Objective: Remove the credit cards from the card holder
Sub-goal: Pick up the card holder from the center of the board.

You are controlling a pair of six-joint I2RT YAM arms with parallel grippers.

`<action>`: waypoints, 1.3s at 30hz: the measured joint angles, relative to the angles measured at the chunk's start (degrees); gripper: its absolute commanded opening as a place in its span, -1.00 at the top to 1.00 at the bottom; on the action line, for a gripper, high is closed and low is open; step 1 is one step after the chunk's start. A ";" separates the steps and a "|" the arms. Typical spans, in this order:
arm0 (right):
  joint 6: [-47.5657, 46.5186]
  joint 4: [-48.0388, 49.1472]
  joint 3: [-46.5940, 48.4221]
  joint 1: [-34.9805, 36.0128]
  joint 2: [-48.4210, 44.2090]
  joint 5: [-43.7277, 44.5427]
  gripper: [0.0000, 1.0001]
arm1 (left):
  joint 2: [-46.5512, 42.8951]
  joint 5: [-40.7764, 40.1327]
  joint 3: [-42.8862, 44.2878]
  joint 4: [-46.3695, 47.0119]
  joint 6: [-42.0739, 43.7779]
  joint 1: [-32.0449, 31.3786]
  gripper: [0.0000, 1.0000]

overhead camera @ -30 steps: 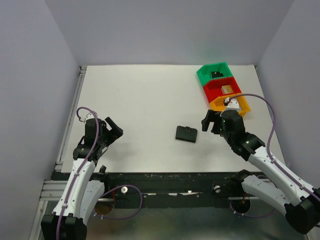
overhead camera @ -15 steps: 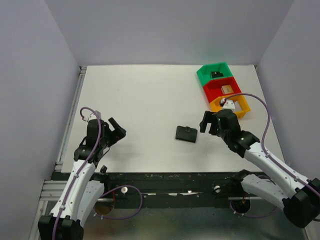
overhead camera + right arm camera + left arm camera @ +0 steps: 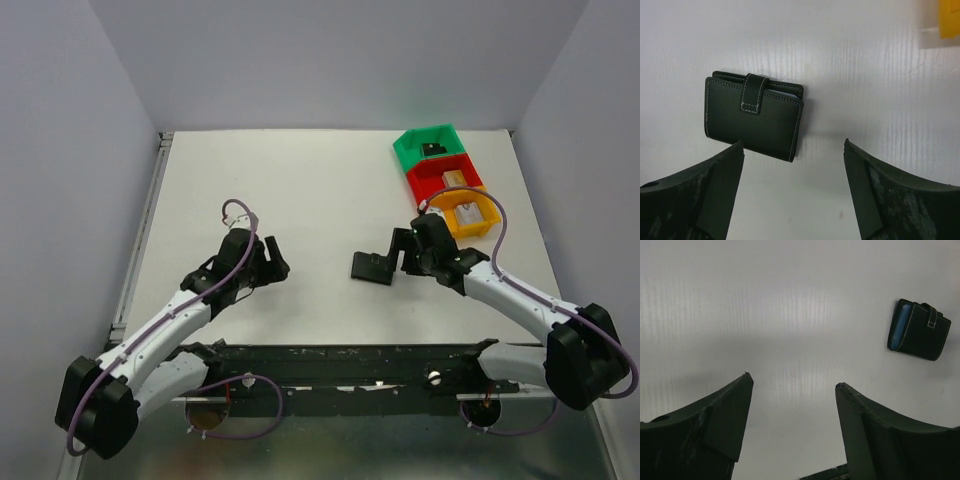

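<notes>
Card holder (image 3: 373, 267) lies flat & closed on the white table (image 3: 300, 190), in the near half, roughly btw the two arms, w/ its strap tab (image 3: 753, 92) folded over the top cover. Blue-grey lining (image 3: 900, 326) shows along one edge in the left wrist view. Right gripper (image 3: 402, 252) sits just beside the holder on its right side, jaws spread wide, nothing btw them. In the right wrist view one finger overlaps the holder's near edge; can't tell if it touches. Left gripper (image 3: 275, 258) is well apart from the holder, off to its left, jaws parted too, only bare table btw them. Green bin (image 3: 412, 148), red bin (image 3: 420, 178) & orange bin (image 3: 490, 212) stand in a row at the table's far right, small items inside.
</notes>
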 measured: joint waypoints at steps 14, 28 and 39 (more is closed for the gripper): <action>4.48 5.62 -3.63 -5.05 4.76 -9.22 -0.17 | 19.96 6.14 5.22 20.83 0.04 -8.52 -0.12; 5.35 13.20 -4.98 -8.33 11.67 -18.34 0.06 | 26.69 11.17 8.66 23.67 -0.39 -9.05 -0.08; 6.34 21.24 -7.78 -10.73 13.20 -25.88 0.26 | 26.53 12.26 6.01 25.22 -0.96 -9.05 -0.08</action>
